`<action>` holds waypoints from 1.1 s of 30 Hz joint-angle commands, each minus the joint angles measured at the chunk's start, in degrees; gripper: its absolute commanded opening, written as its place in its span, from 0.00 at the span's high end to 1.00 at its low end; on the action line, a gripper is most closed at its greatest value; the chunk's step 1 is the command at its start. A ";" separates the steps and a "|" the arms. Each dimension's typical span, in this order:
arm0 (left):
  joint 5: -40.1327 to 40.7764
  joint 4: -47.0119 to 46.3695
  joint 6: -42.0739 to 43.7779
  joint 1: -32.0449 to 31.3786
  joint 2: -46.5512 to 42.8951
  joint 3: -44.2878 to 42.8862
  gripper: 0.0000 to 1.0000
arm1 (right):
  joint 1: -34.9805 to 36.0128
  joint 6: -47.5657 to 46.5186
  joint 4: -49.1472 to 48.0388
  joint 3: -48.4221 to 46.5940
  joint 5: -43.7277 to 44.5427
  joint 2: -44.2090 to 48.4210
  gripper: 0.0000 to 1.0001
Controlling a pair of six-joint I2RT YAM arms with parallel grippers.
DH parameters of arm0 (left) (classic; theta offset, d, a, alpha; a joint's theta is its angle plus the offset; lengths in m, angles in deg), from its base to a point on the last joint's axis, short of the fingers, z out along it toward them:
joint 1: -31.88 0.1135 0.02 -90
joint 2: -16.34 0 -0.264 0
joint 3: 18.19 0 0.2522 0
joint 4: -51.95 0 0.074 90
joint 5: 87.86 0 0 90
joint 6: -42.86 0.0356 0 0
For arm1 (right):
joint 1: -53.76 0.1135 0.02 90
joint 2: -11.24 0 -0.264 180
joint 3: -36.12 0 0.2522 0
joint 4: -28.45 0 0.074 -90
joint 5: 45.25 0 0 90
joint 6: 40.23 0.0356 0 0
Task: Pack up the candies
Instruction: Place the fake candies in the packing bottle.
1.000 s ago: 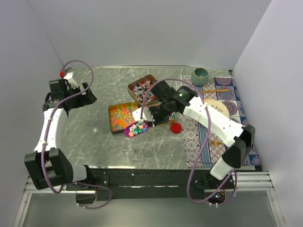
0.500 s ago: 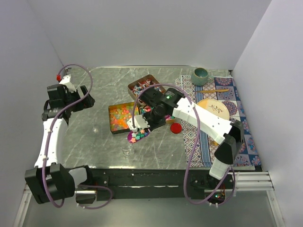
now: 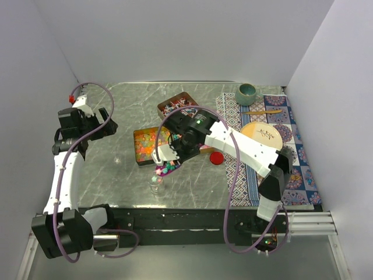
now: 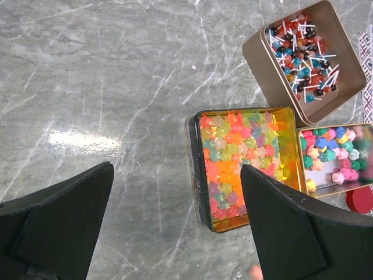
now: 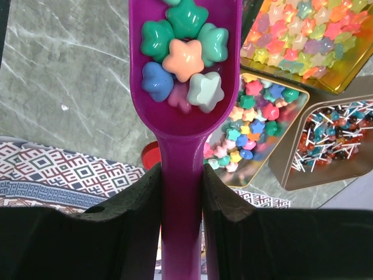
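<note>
The candies fill three open tins: orange-yellow stars (image 4: 245, 163), mixed bright stars (image 4: 335, 154) and wrapped pieces on sticks (image 4: 306, 58). My right gripper (image 5: 182, 175) is shut on the handle of a purple scoop (image 5: 183, 111) that carries several star candies (image 5: 183, 55). From above, the scoop (image 3: 165, 169) hangs just past a small clear glass (image 3: 156, 185) near the table's front edge. My left gripper (image 4: 176, 172) is open and holds nothing. It hovers left of the tins, over bare marble (image 3: 96, 125).
A flat red lid (image 3: 217, 157) lies right of the tins. A patterned cloth (image 3: 285, 146) covers the right side and carries a round plate (image 3: 265, 133), a wooden spoon (image 3: 262, 111) and a green mug (image 3: 247, 92). White walls close in the table.
My right arm has turned the loaded scoop a little but has otherwise barely moved. The left arm has barely moved.
</note>
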 commanded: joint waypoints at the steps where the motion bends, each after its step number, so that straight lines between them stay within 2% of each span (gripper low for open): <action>1: -1.66 -2.70 -0.96 0.18 -2.18 0.01 0.03 | 0.97 1.10 1.48 -3.64 3.18 -0.74 1.00; 14: -3.16 -4.11 -2.28 0.18 -3.59 1.07 0.03 | 2.64 1.37 3.85 -6.89 6.35 -2.24 1.00; 33: -5.44 -5.07 -3.60 0.18 -4.30 1.24 0.03 | 6.33 -0.12 7.99 -10.76 15.57 -3.03 1.00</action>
